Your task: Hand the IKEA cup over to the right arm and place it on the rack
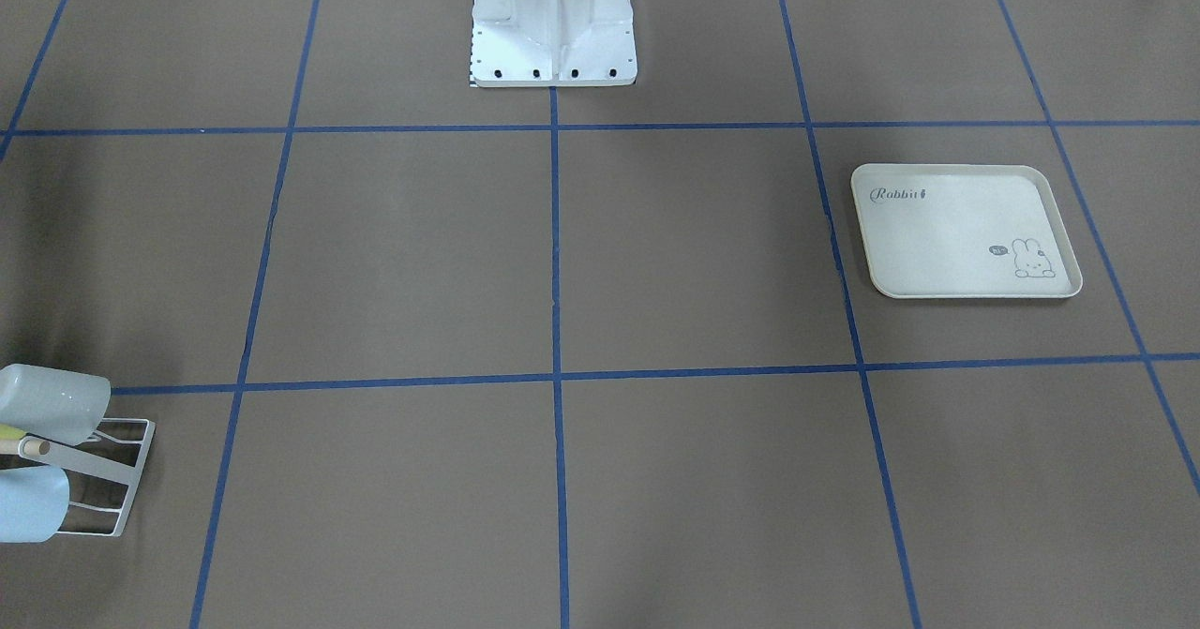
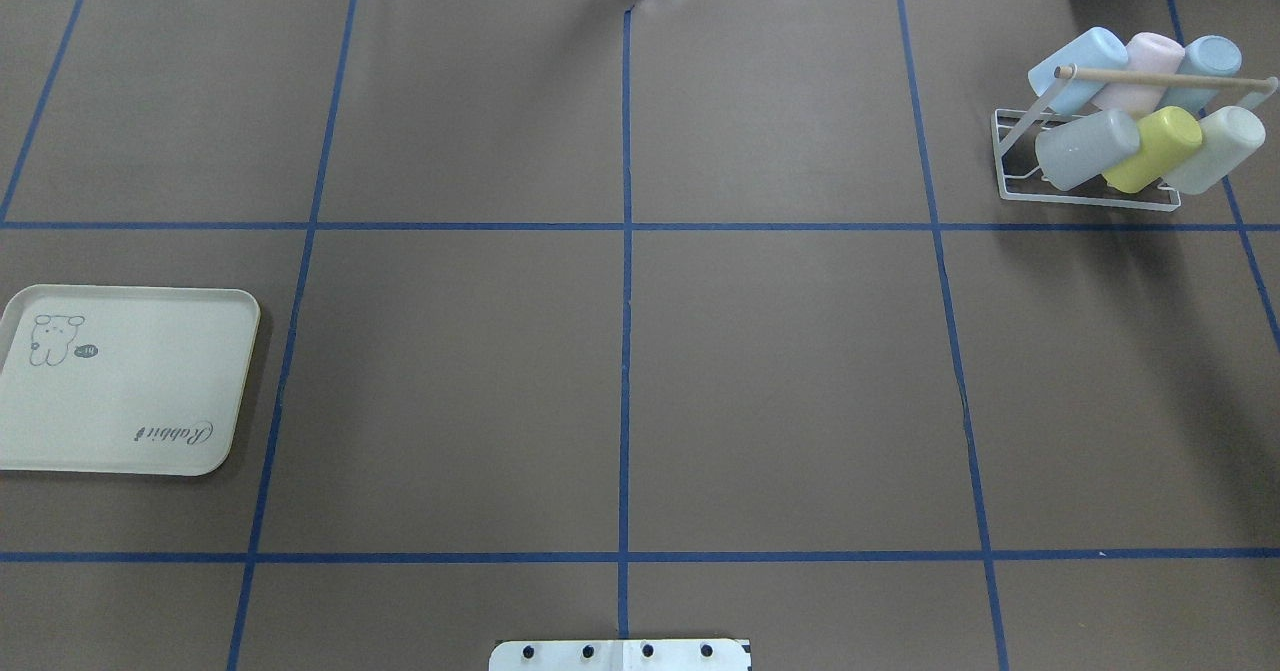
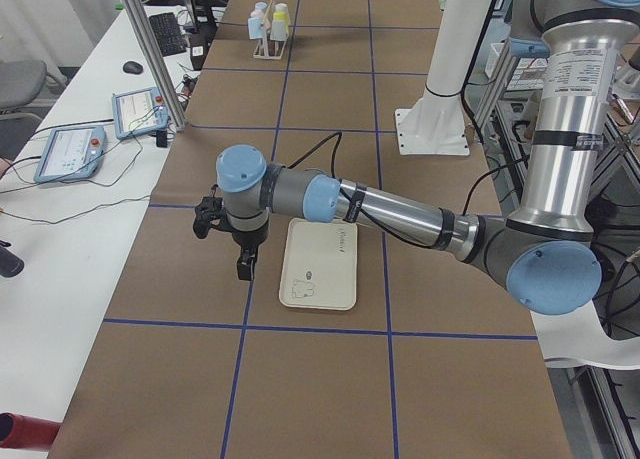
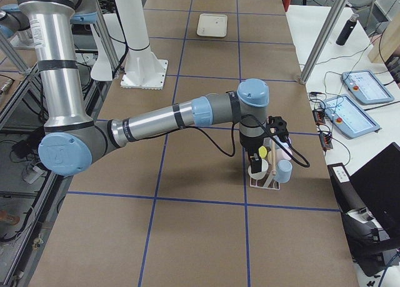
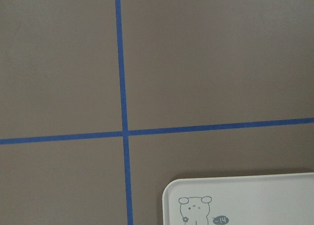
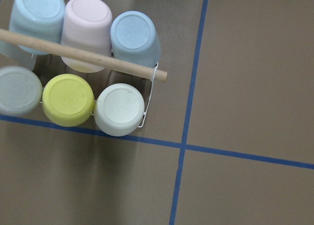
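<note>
Jaws on both arms show only in the side views, too small to tell whether they are parted or closed. The right gripper hangs high above the rack, and the left gripper is well apart from it. Six pastel cups sit tilted, bottoms up, in two rows of three on the rack, either side of its wooden bar. With no cup visible elsewhere, the job looks finished.
</note>
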### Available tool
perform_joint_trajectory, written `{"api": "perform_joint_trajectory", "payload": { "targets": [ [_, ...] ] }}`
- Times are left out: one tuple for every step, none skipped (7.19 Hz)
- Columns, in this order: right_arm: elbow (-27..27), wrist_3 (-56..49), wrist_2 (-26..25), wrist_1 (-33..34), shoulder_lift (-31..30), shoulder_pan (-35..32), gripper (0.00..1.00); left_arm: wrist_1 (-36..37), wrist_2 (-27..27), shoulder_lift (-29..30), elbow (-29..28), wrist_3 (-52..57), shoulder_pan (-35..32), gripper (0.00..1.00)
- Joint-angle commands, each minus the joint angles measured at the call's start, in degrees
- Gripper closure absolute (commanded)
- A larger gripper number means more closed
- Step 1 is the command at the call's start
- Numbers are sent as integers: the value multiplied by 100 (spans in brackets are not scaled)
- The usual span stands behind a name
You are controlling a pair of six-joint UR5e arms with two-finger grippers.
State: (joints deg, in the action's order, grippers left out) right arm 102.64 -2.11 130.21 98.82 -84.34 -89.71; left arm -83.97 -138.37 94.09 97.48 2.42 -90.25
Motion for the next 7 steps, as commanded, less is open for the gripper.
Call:
{"api": "perform_joint_trajectory", "payload": {
  "targets": [
    [37, -35, 286, 93, -126, 6, 0, 3, 3, -83, -81, 381, -98, 0],
    [37, -35, 286, 58, -144, 6, 0, 29, 29, -101, -37, 347, -107, 0],
    [176, -35, 295, 32, -274, 6, 0, -75, 4, -336, 68, 381, -116, 0],
    [221, -53, 286, 32, -398, 6, 0, -224, 21, -617, 426, 356, -133, 0],
    [83, -9, 295, 32, -442, 15, 0, -260, 151, -785, 447, 312, -160, 0],
    [116, 0, 565, 32, -469, 6, 0, -252, 118, -787, 482, 311, -169, 0],
    [116, 8, 689, 32, -478, 6, 0, -260, 144, -743, 395, 311, -151, 0]
  ]
}}
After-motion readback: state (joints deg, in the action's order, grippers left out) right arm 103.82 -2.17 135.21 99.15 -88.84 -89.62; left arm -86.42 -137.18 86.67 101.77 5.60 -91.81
